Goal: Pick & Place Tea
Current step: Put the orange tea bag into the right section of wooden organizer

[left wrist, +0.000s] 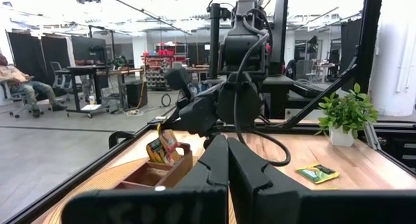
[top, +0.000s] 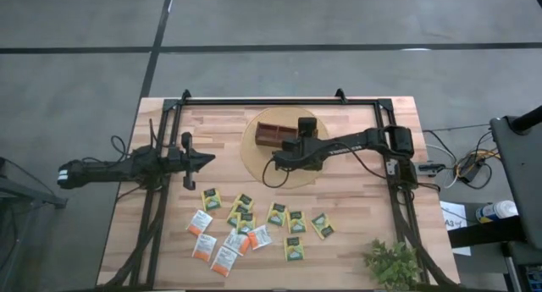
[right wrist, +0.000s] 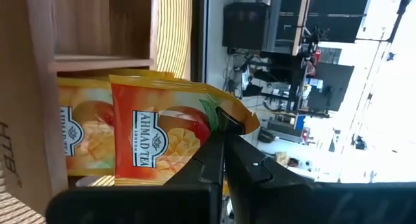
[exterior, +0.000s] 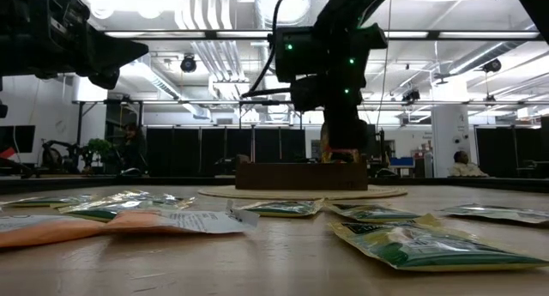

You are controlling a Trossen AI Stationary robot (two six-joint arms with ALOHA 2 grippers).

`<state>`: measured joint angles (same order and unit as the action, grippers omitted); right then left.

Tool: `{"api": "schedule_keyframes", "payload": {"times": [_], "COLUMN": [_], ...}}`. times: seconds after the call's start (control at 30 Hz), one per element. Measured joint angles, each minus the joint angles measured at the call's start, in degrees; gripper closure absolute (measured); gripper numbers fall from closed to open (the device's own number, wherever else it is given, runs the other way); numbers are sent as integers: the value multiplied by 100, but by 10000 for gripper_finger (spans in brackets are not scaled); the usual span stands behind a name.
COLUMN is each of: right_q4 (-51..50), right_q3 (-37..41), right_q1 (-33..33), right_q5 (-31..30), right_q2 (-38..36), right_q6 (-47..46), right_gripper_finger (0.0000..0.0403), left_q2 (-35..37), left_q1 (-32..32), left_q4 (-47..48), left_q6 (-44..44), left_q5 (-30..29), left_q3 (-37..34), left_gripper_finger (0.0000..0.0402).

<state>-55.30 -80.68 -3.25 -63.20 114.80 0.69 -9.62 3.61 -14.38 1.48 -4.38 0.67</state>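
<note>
Right gripper (right wrist: 221, 143): its two fingers are pressed together on the top edge of an orange-red tea packet (right wrist: 159, 143). It pinches the edge so the packet hangs straight and can slide down into a slot.
Held packet: it has mango pictures and the words "Ahmad Tea". It hangs over the wooden tray (top: 279, 134), partly inside one compartment. I think this is the putting-in step.
Packet already there: another orange packet (right wrist: 81, 143) stands in the same compartment, just beside the held one. The same kind seems to go together.
Tray: it sits on a round woven mat (top: 254, 161) at the far middle of the table (top: 161, 127), where the right arm can reach.
Loose tea: many packets (top: 246, 224) lie flat at the near side of the table. Some are yellow-green (top: 295, 222), some white-and-orange (top: 200, 221). They wait to be picked.
Left gripper (top: 207, 159): fingers shut tight, holding nothing. It hovers at the left side, out of the way.
Little plant (top: 391, 262): stands at the near right corner, well apart from the work.
</note>
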Motion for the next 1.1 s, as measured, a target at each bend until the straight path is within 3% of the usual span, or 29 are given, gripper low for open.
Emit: {"api": "schedule_keyframes", "payload": {"times": [0.4, 0.83, 1.1], "right_q4": [628, 641, 645], "right_q3": [406, 549, 559], "right_q1": [-57, -128, -152], "right_q5": [2, 45, 348], "right_q2": [-7, -7, -7], "right_q6": [267, 249, 87], "right_gripper_finger": [395, 394, 353], "left_q2": [-1, -1, -1], "left_q1": [0, 0, 1], "left_q4": [-4, -7, -8], "left_q6": [1, 0, 1], "left_q5": [2, 1, 1], "left_q3": [-1, -2, -1], "left_gripper_finger": [402, 402, 402]}}
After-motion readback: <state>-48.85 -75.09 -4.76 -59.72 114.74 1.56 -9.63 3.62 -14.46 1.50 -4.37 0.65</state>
